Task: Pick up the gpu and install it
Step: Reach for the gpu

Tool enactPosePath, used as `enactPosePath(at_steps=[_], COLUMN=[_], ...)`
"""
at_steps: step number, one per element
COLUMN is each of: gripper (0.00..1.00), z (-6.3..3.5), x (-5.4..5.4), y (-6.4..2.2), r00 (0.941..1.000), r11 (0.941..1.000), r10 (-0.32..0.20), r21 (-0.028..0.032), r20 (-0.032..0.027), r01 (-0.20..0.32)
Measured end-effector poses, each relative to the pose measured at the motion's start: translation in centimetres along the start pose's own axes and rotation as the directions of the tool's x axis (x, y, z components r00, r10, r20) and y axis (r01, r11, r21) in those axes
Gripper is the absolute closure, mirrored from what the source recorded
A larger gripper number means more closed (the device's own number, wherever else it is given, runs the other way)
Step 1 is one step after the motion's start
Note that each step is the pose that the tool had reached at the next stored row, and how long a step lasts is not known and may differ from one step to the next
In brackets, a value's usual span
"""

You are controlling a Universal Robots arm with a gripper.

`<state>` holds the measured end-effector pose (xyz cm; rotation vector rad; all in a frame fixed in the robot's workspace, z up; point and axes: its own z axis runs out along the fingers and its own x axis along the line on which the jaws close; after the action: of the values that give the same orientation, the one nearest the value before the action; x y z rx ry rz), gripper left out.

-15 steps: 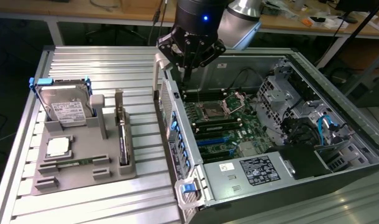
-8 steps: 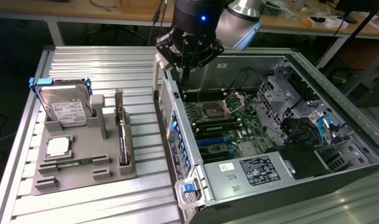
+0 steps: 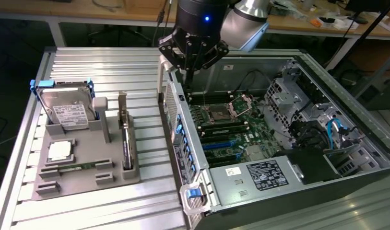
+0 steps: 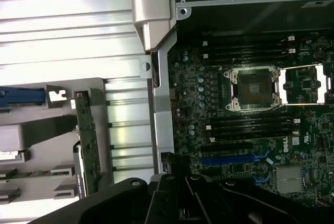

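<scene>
- End effector (image 3: 189, 76): fingers pressed together, pinching nothing, poised above the near wall of the open computer case (image 3: 177, 125).
- gpu (image 3: 125, 139): stands on edge in the grey holder (image 3: 86, 184) on the desk (image 3: 99, 64), apart from and below the end effector, toward the exterior view's left; long axis parallel to the case wall.
- In the way: judged, only the case wall.
- Beyond the gpu: hard drive (image 3: 66, 112), memory stick (image 3: 76, 166).

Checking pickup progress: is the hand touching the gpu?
Apart. The exterior view shows the hand over the case wall, the gpu standing in its tray well aside.
</scene>
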<state>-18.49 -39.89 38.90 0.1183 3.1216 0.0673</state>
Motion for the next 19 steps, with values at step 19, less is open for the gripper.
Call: enactPosePath(at_steps=[19], gripper=[0.89], z=[0.02], x=[1.4], y=[-0.06], r00=[1.0], r11=[1.0], r10=[0.0], r21=[0.0001], r20=[-0.001], r01=[0.0])
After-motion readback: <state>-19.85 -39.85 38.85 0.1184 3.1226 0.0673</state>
